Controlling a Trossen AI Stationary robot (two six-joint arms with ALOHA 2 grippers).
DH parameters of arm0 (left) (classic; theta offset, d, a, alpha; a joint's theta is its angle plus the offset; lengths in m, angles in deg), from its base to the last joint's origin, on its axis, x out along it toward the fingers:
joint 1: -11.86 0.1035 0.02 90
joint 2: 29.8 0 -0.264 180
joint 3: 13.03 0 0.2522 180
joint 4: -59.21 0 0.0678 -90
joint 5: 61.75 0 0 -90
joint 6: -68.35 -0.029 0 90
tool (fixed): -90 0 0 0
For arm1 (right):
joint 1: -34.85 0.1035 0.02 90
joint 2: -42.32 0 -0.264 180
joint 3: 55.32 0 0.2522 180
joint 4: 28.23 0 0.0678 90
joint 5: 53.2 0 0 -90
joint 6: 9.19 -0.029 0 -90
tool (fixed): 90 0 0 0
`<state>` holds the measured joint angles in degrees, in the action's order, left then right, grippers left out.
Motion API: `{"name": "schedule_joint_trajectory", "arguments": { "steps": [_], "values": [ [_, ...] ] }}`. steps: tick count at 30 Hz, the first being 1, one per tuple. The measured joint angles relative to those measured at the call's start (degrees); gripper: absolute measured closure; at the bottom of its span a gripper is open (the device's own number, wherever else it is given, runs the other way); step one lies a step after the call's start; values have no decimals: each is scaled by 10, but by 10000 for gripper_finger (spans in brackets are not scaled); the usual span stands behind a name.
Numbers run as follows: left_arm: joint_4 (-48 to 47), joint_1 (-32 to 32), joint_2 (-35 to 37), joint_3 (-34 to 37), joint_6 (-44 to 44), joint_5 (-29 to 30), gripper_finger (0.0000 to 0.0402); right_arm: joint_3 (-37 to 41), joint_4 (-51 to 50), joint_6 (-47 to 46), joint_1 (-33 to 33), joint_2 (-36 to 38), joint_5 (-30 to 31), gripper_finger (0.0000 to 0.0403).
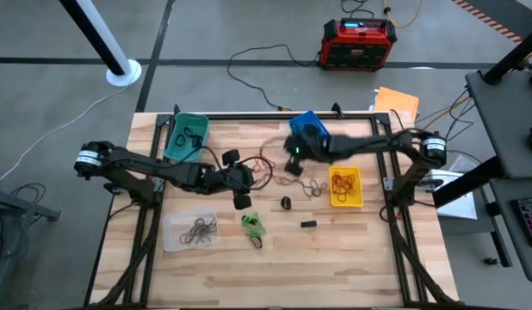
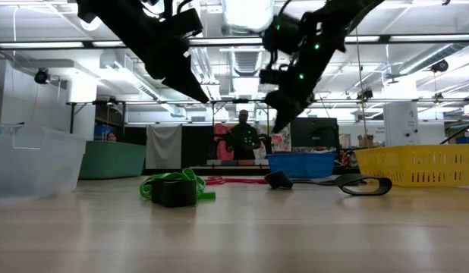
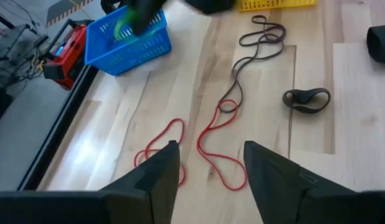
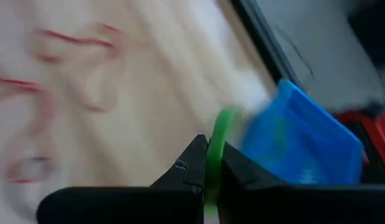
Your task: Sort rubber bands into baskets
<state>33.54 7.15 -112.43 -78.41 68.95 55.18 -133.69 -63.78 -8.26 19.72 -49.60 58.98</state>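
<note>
Right gripper (image 4: pixel 214 171) fingers pinch a green band (image 4: pixel 216 146) near the blue basket (image 4: pixel 304 137); next, carry over and release. Left gripper (image 3: pixel 208 168) fingers spread above red bands (image 3: pixel 220 149).

A robotics lab or workshop. Grey concrete floor (image 1: pixel 249 95) with trailing cables, a red power station (image 1: pixel 359 43), and ceiling strip lights (image 2: pixel 417 38) over benches.

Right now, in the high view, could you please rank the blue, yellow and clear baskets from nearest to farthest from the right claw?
1. Blue basket: right beside the right claw, at the table's far edge.
2. Yellow basket: to the right.
3. Clear basket: on the left side.
</note>
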Motion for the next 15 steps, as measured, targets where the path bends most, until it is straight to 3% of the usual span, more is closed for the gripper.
{"name": "schedule_joint_trajectory", "arguments": {
  "steps": [6, 11, 15],
  "values": [
    [-1, 1, 0, 0, -20, 14, 233, -35, -55, -19, -119, 0, -21, 394],
    [-1, 14, 1, 0, -52, 24, 236, -31, -52, -97, -217, 0, -206, 392],
    [1, 36, 1, 0, -76, -10, 237, -17, -51, -104, -247, -1, -236, 374]
  ]
}}
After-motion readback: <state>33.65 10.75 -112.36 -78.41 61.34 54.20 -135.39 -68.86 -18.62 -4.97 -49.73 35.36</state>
